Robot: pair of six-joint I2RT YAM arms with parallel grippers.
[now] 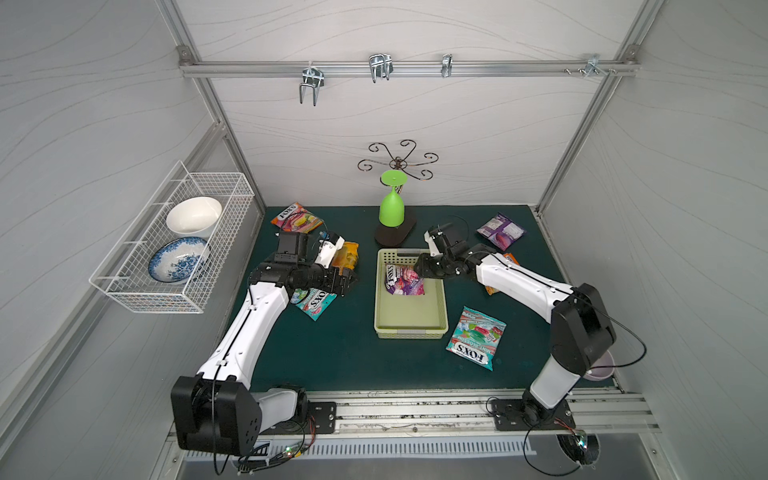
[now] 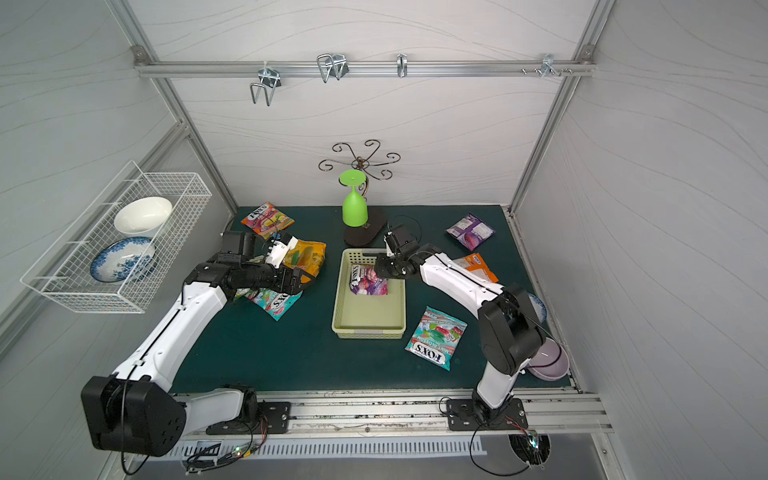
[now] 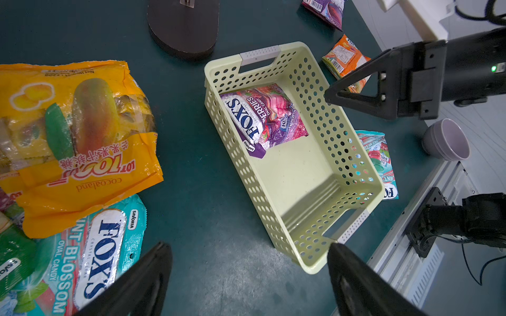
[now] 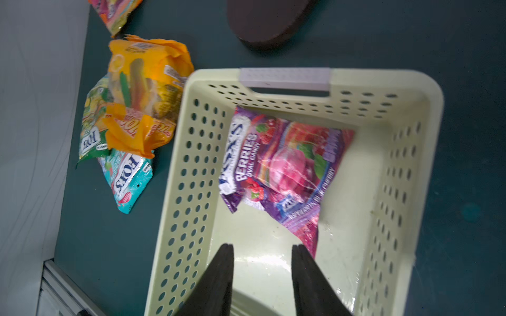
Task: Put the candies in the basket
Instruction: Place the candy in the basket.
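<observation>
Glossy purple FOX'S berries candy bag (image 4: 284, 167) lies inside pale yellow-green perforated plastic basket (image 4: 189, 164). Right claw (image 4: 262, 250) above it, parted, empty: lift straight, clear the wall. Left claw (image 3: 247, 246) gaping, empty, near crumpled orange-yellow bag (image 3: 82, 136).

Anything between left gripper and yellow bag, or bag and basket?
Nothing visible blocks the open left gripper from the yellow bag, lying topmost. Bare mat lies between bag and basket; the right gripper hovers over the basket's far end.
</observation>
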